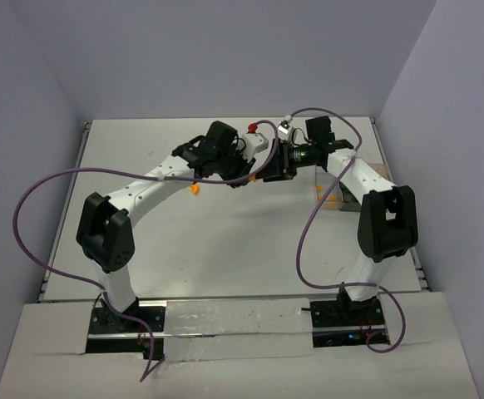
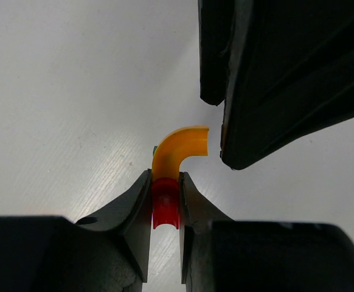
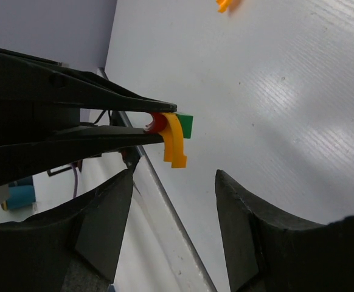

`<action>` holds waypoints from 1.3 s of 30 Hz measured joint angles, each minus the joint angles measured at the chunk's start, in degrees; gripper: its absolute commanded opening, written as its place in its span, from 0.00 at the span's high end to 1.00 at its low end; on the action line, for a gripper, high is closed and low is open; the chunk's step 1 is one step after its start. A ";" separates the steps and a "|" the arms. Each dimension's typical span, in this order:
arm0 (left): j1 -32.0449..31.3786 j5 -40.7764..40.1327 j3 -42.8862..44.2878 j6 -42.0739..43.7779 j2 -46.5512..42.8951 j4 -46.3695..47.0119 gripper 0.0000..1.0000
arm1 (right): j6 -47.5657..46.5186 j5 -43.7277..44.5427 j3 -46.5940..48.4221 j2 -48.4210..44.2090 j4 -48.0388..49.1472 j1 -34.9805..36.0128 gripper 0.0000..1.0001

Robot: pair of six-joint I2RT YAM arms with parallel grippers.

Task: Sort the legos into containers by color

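My left gripper (image 2: 165,182) is shut on a small stuck-together cluster of legos held above the table: a red piece (image 2: 165,205) between the jaws, a curved orange-yellow piece (image 2: 180,148) sticking out past them, and a green piece (image 3: 185,125) behind. My right gripper (image 3: 174,210) stands open just short of the cluster, one finger (image 3: 110,213) on each side of the orange piece's line, not touching it. In the top view both grippers meet at mid-table (image 1: 252,174). The containers (image 1: 339,205) lie at the right, mostly hidden by the right arm, with orange bits inside.
A loose orange lego (image 1: 195,189) lies on the white table under the left forearm and shows again as a loose orange lego (image 3: 225,5) at the top of the right wrist view. Purple cables loop over both arms. The table's raised edge (image 3: 165,194) shows far behind the cluster in the right wrist view.
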 measured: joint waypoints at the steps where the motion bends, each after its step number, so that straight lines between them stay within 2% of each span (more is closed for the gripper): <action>1: -0.01 -0.01 0.00 0.00 -0.04 0.00 1.00 | 0.03 -0.13 0.00 0.40 0.00 0.00 0.37; 11: -0.18 -0.03 0.00 -0.02 -0.11 0.00 1.00 | 0.47 -2.31 0.00 1.70 0.25 0.18 0.53; 19: -0.32 -0.03 0.03 -0.02 -0.11 0.00 1.00 | 1.59 -4.29 0.00 2.71 0.72 0.26 0.59; 32: -1.01 -0.03 0.17 -0.02 -0.11 -0.02 1.00 | 2.85 -6.37 0.00 3.93 1.60 0.28 0.64; 36: -1.13 -0.03 0.20 -0.04 -0.11 -0.03 1.00 | 3.16 -7.13 0.07 4.33 2.01 0.28 0.71; 39: -1.15 -0.06 0.22 -0.02 -0.11 -0.04 1.00 | 3.41 -7.53 0.07 4.91 2.25 0.28 0.82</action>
